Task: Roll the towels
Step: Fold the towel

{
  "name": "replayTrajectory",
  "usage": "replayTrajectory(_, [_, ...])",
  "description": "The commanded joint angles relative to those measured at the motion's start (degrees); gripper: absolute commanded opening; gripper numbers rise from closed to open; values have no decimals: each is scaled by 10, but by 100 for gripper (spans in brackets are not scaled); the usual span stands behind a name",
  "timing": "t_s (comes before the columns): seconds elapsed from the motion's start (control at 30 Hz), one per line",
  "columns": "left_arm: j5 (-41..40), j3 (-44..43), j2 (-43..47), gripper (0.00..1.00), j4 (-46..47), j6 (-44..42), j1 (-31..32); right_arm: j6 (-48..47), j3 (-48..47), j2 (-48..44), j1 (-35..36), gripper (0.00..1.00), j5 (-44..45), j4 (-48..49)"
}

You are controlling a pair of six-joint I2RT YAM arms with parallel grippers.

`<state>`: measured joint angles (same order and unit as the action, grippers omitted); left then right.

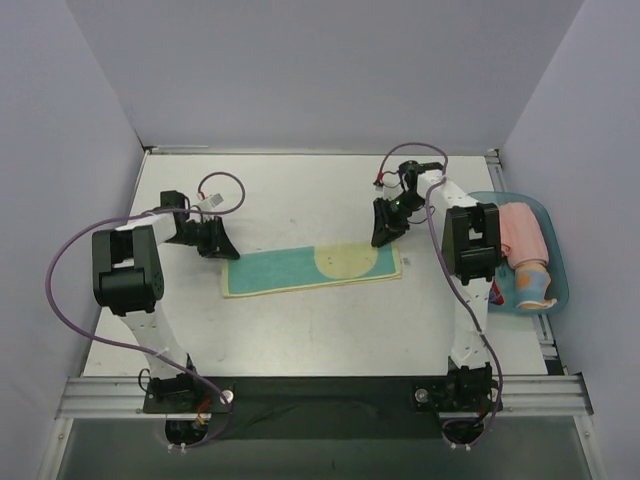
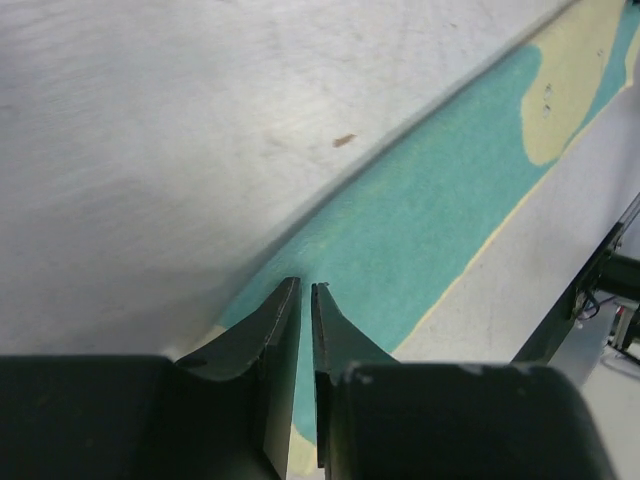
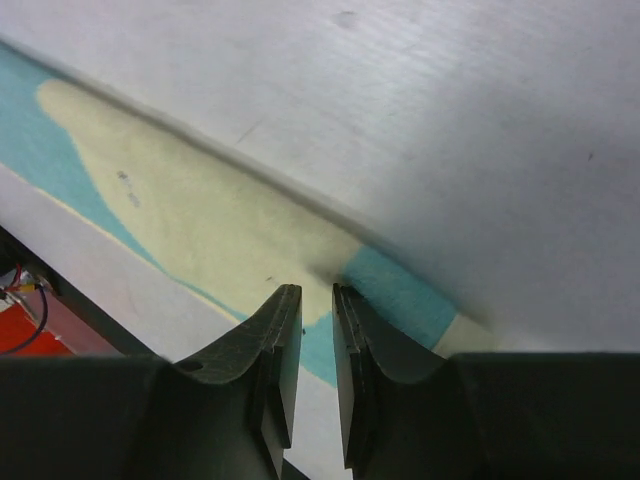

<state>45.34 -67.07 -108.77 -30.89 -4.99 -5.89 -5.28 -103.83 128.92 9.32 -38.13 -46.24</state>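
A pale yellow and teal towel (image 1: 310, 268) lies flat on the white table as a long folded strip. My left gripper (image 1: 222, 243) hangs just over its far left corner. In the left wrist view the left gripper (image 2: 306, 285) shows only a thin slit between its jaws, with the teal cloth (image 2: 430, 220) beneath and nothing held. My right gripper (image 1: 383, 232) is over the far right corner. In the right wrist view the right gripper (image 3: 317, 288) has its jaws slightly apart and empty above the towel (image 3: 200, 220). A pinkish-red towel (image 1: 522, 235) lies bunched in the tray.
A light blue tray (image 1: 556, 300) sits at the table's right edge beside the right arm. Purple cables loop from both arms. Grey walls close in the table on three sides, and a metal rail (image 1: 320, 392) runs along the near edge.
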Motion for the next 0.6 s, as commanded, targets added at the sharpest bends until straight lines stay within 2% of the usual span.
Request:
replayTrajectory(0.0, [10,-2,-34,20,46,38,-28,39,-17,40,-16,20,18,-16])
replayTrajectory(0.13, [-18,0,-62,18,47,39,-39,47,-27,68,-24,20,39,-16])
replayTrajectory(0.33, [0,-1,-82,17,32,31,-52,41,-67,87,-35,22,-36,-30])
replayTrajectory(0.57, [-9,-5,-70,17,12,19,-61,15,-51,42,-63,23,-104,-39])
